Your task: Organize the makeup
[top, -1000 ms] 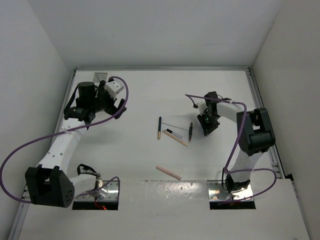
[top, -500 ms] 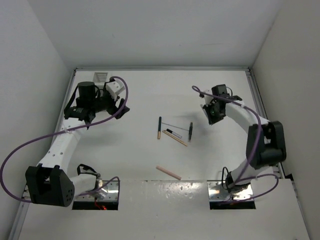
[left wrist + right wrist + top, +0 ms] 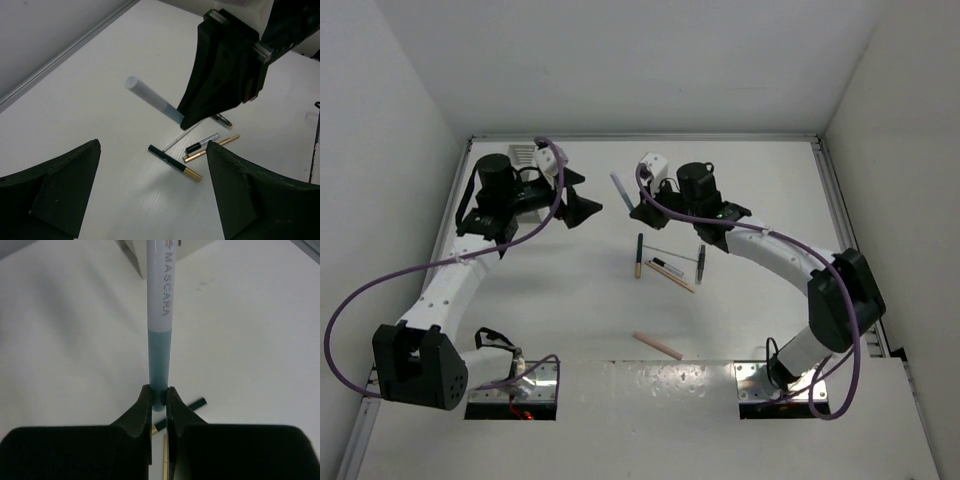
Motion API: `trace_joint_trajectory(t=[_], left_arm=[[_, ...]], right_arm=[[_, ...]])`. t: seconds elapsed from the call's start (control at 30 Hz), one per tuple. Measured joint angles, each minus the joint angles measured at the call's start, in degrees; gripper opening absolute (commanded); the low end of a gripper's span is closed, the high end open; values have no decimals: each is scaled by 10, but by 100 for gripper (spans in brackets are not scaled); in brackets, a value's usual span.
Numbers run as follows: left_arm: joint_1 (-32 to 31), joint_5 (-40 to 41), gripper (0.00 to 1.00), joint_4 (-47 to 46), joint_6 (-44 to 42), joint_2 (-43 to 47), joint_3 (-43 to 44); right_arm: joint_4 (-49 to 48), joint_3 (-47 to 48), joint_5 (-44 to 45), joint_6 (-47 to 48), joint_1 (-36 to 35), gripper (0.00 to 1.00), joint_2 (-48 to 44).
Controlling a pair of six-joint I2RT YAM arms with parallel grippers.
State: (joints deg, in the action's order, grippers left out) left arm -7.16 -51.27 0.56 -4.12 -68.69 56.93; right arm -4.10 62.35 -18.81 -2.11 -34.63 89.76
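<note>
My right gripper (image 3: 636, 206) (image 3: 158, 392) is shut on the lower, blue-grey end of a grey mascara stick (image 3: 620, 187) (image 3: 160, 315) (image 3: 150, 97), held in the air above the back middle of the table. My left gripper (image 3: 582, 195) (image 3: 152, 144) stands open just left of the stick, not touching it. More makeup lies on the table below: a black stick with a gold tip (image 3: 639, 255) (image 3: 175, 162), a tan stick (image 3: 670, 277) (image 3: 212, 148), a black-and-white one (image 3: 667, 267) (image 3: 202, 143), a dark one (image 3: 701, 263), and a pink one (image 3: 656, 345) nearer the front.
A white slotted rack (image 3: 524, 152) sits in the back left corner behind the left arm. White walls close the table on the left, back and right. A raised white ledge (image 3: 650, 375) runs along the front.
The right arm swung from the right side to the back middle, lifting the grey mascara stick in its closed fingers. The left gripper turned right, toward the stick.
</note>
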Motion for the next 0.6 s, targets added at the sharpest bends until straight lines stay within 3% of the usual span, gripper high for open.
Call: trace_joint_trajectory(t=[0.4, 0.6], left_arm=[[0, -6, 88, -84, 82, -5, -45], [4, 4, 62, -134, 137, -5, -50]], right_arm=[[-111, 30, -68, -55, -54, 0, 50], [-126, 30, -82, -62, -65, 0, 55]])
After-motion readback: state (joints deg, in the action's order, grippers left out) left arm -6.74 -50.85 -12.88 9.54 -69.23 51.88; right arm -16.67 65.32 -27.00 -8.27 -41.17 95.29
